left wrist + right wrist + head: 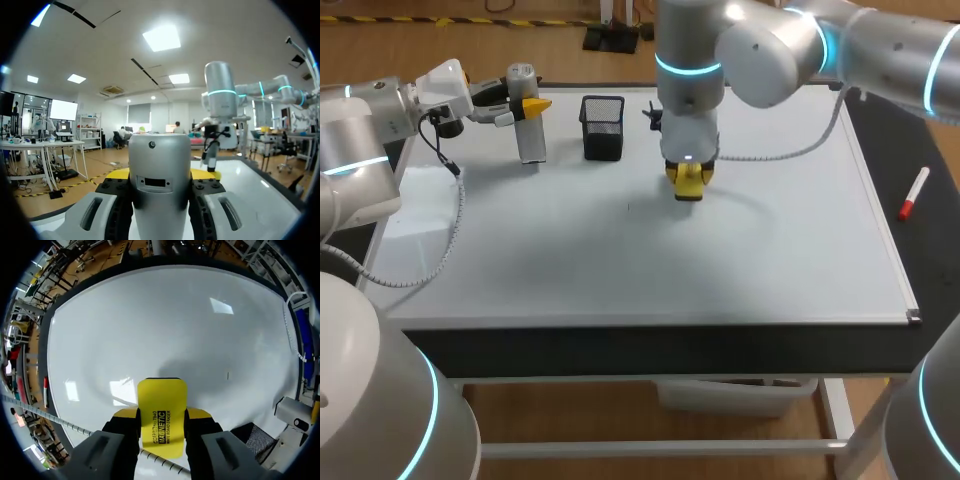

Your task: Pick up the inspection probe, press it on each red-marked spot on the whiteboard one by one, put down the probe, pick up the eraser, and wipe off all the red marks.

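A: Head view?
B: R arm nearer: right gripper (688, 172) clamps eraser (688, 192), its end on whiteboard (620, 260) mid. Left gripper (525, 101) grips probe (530, 140), upright, far-left.
A: L wrist?
B: Probe pinched from both sides.
A: R wrist?
B: Eraser's long axis runs straight ahead; red seen at left edge.

Silver cylindrical probe (529, 135) upright at the far-left corner of the whiteboard (620, 260); yellow eraser (688, 183) near its middle.

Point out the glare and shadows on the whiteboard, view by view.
Head view: a broad soft shadow spreads over the whiteboard near the eraser. Right wrist view: bright glare patches beside and far ahead of the eraser, dark shadow just ahead of it. Left wrist view: a glare spot beside the inspection probe.
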